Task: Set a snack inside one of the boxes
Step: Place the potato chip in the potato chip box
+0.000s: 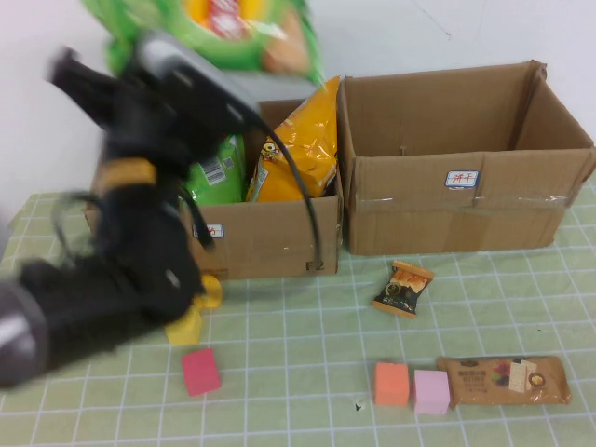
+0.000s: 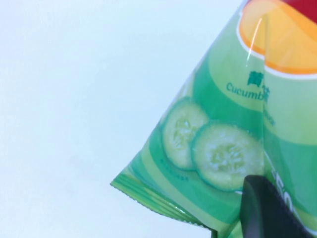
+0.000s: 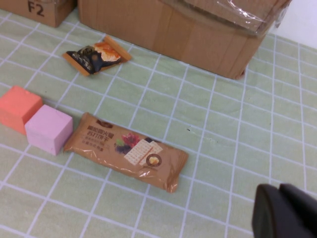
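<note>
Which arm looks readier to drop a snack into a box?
The left. Its left gripper holds the green chip bag above the left box. The right gripper is shut and empty, low over the mat.

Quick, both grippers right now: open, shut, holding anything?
Left gripper: shut on the green chip bag, lifted high above the left box.
Right gripper: shut, holding nothing, hovering over the mat near the brown cracker pack.

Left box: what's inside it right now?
Left box holds an upright yellow chip bag and a green bag; the left arm covers its left part, floor unseen.
</note>
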You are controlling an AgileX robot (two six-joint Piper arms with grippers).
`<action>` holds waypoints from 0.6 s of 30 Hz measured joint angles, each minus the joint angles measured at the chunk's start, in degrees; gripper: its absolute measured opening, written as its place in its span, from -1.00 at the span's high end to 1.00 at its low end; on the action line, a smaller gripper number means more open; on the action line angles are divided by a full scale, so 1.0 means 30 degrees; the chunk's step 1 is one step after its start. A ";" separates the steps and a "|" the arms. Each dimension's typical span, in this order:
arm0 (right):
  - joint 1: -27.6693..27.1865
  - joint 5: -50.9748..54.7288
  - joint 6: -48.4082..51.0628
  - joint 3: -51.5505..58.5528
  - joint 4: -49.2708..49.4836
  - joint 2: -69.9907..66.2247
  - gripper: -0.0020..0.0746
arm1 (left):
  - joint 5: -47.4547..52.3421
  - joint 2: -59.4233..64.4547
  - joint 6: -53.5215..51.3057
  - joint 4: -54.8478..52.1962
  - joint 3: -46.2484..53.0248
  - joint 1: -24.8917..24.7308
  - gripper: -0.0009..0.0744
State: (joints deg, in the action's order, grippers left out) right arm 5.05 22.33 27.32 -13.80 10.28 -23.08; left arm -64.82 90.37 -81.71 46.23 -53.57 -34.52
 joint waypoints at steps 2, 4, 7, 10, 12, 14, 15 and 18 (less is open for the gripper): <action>0.0000 0.0000 0.0000 0.0000 0.0000 0.0000 0.95 | 0.0655 0.0000 0.1197 -0.0126 -0.0640 0.1356 0.88; 0.0000 0.0000 0.0000 0.0000 0.0000 0.0000 0.95 | 0.1973 0.0000 0.2664 -0.0408 -0.1198 0.2690 0.88; 0.0000 0.0000 0.0000 0.0000 0.0000 0.0000 0.95 | 0.4197 0.0075 0.4726 -0.1508 -0.1538 0.4351 0.88; 0.0000 0.0000 0.0000 0.0000 0.0036 0.0000 0.95 | 0.5500 0.0522 0.6792 -0.3326 -0.1582 0.5336 0.88; 0.0000 0.0000 0.0000 0.0000 0.0036 0.0000 0.95 | 0.5928 0.1037 0.7522 -0.4523 -0.1582 0.5591 0.88; 0.0000 0.0000 0.0000 0.0000 0.0036 0.0000 0.95 | 0.6227 0.1648 0.7850 -0.5169 -0.1582 0.5637 0.88; 0.0000 0.0000 0.0000 0.0000 0.0036 0.0000 0.95 | 0.6476 0.1996 0.7980 -0.5339 -0.1582 0.5637 0.88; 0.0000 0.0000 0.0000 0.0000 0.0076 0.0000 0.95 | 0.7525 0.2969 0.8020 -0.5152 -0.1843 0.5637 0.83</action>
State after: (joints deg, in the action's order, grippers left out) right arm 5.05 22.33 27.32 -13.80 10.51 -23.08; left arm -42.25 99.28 -57.65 30.78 -59.10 -17.61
